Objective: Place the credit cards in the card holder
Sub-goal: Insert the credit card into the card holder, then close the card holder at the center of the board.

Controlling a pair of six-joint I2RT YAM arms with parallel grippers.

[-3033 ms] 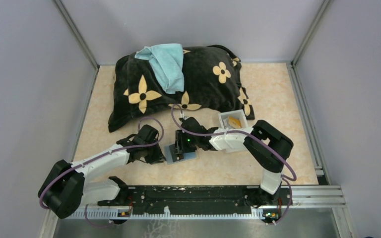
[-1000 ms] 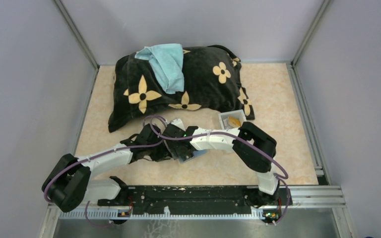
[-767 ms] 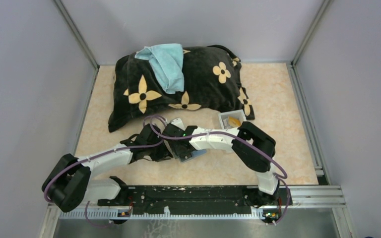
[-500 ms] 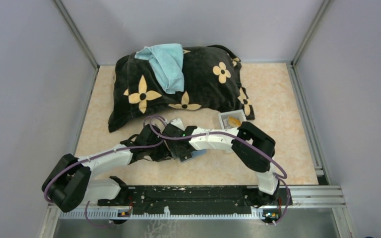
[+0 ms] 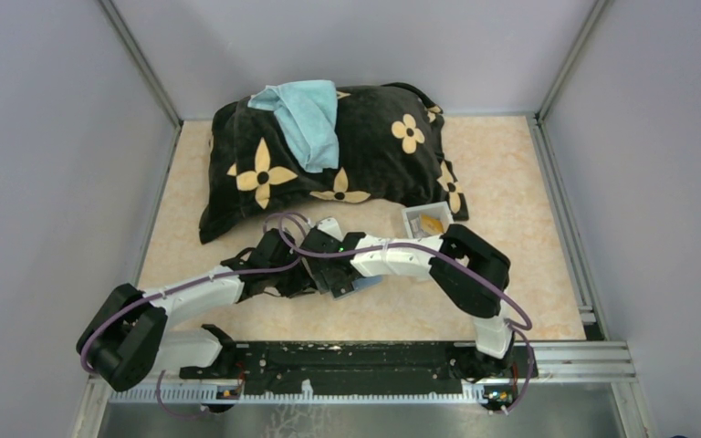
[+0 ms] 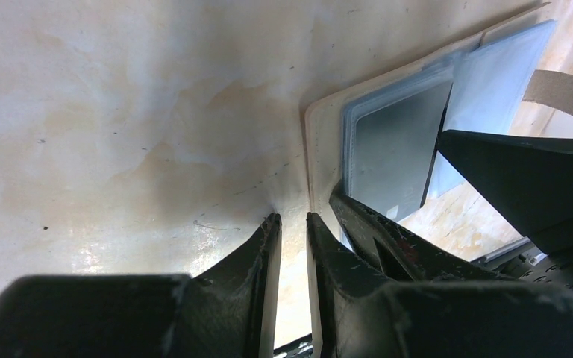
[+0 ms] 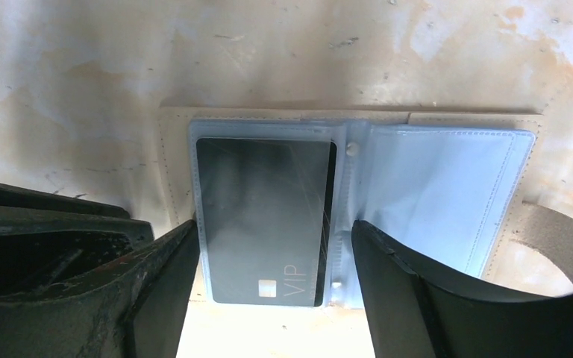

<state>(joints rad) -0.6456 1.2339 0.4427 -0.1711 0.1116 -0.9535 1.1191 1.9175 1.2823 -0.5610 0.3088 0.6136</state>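
Black card reads VIP on R-wrist cam only; R jaws wide, L jaws barely apart.

Only legible text is "VIP": pale capitals on the black card, along its lower edge toward the right corner in the right wrist view, just right of a small pale square mark. The card sits in the left clear sleeve of the open card holder.

The tan card holder lies open flat, a black VIP credit card tucked in one clear sleeve
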